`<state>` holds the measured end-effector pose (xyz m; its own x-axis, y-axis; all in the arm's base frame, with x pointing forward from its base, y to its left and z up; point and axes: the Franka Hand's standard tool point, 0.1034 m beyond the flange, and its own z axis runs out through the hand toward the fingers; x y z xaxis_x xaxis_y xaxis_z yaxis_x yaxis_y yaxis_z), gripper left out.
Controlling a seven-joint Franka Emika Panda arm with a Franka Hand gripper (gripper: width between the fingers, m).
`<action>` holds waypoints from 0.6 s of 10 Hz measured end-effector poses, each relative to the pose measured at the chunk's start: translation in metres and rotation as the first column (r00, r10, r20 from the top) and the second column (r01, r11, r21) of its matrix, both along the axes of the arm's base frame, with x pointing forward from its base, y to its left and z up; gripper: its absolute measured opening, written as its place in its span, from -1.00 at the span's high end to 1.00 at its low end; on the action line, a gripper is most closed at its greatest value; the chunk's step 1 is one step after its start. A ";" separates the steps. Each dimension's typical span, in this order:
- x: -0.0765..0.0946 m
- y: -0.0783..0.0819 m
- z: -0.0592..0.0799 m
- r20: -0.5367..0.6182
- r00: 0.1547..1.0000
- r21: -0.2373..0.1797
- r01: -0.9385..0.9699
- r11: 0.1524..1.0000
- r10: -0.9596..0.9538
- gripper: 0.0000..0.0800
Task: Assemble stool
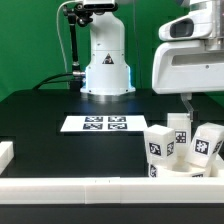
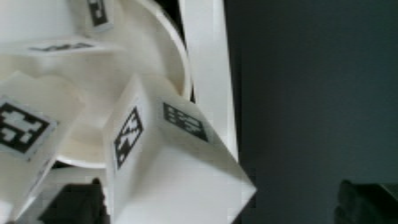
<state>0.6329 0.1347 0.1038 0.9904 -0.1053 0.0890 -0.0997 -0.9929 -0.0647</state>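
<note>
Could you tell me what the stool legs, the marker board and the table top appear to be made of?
The stool legs look like white plastic with a matte finish: blocky, evenly white, no grain, each with a black-and-white tag. The marker board seems a thin flat white sheet, perhaps card or plastic; the look leaves it open. The table top is a dull black surface, and its material cannot be told.

The stool legs (image 1: 185,143) and round seat (image 2: 80,110) look like smooth, matt white plastic with printed black-and-white tags. The counter (image 1: 40,120) is matt black. The marker board (image 1: 99,124) looks like thin, flat white sheet. The border rail (image 1: 90,189) is smooth white.
</note>
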 end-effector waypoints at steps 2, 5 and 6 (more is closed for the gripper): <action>0.001 -0.003 0.000 0.005 0.993 -0.021 -0.120 0.993 0.120 -0.62; 0.003 -0.016 -0.006 -0.006 0.909 -0.101 -0.416 0.904 0.417 -0.62; 0.003 -0.021 -0.009 -0.018 0.876 -0.116 -0.480 0.869 0.482 -0.62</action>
<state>0.6356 0.1134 0.0949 0.9148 0.3953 0.0826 0.3920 -0.9184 0.0530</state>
